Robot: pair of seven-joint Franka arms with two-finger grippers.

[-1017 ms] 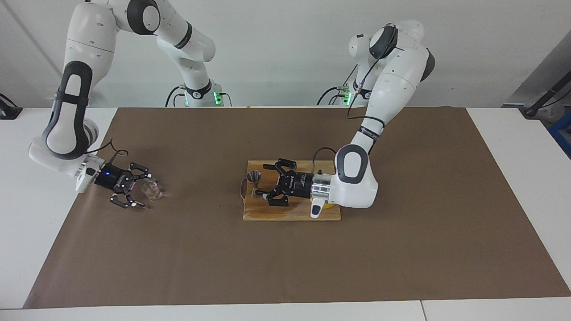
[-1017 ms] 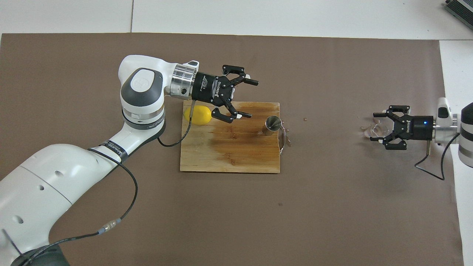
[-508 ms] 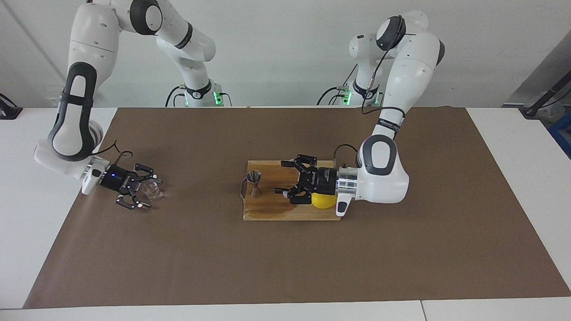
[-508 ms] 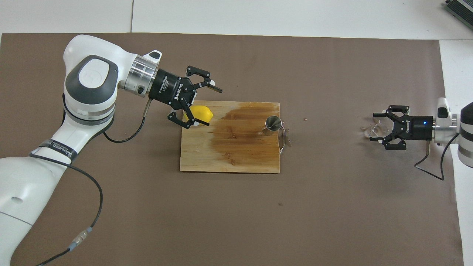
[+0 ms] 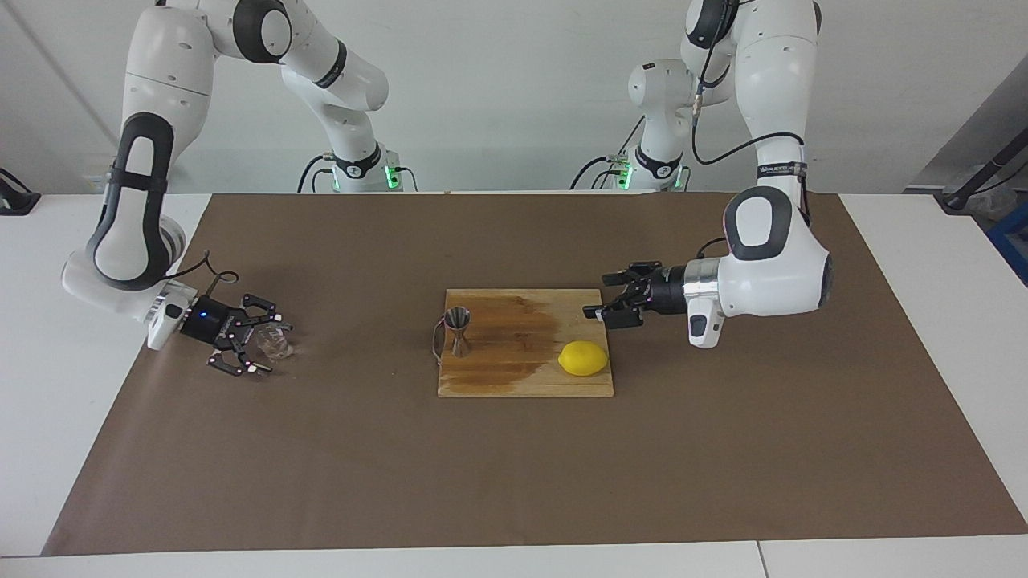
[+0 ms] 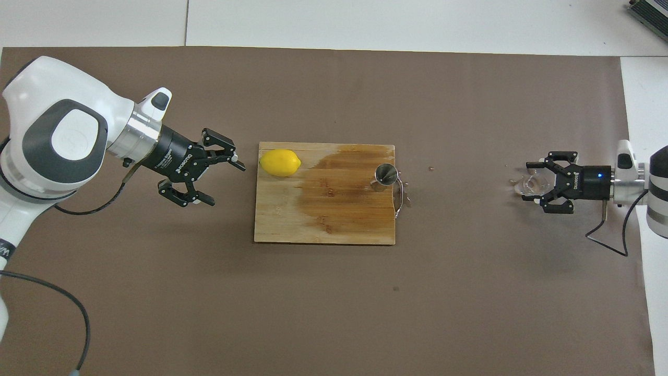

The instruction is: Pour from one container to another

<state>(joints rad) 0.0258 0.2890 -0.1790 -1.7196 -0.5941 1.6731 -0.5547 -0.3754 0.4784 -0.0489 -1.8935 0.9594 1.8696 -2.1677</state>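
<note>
Two arms: both over the brown mat, only the right one low.
Left gripper: fingers spread apart, empty; hovering over the mat just off the board's edge at the left arm's end.
Right gripper: down at the right arm's end of the mat, fingers spread around the glass cup; contact with the glass cannot be told.
Glass cup: on the mat between the right fingers.
Jigger: upright on the wooden board, at its edge toward the right arm.
Lemon: on the board's corner near the left gripper, apart from it.
Board surface: dark wet stain between jigger and lemon.
</note>
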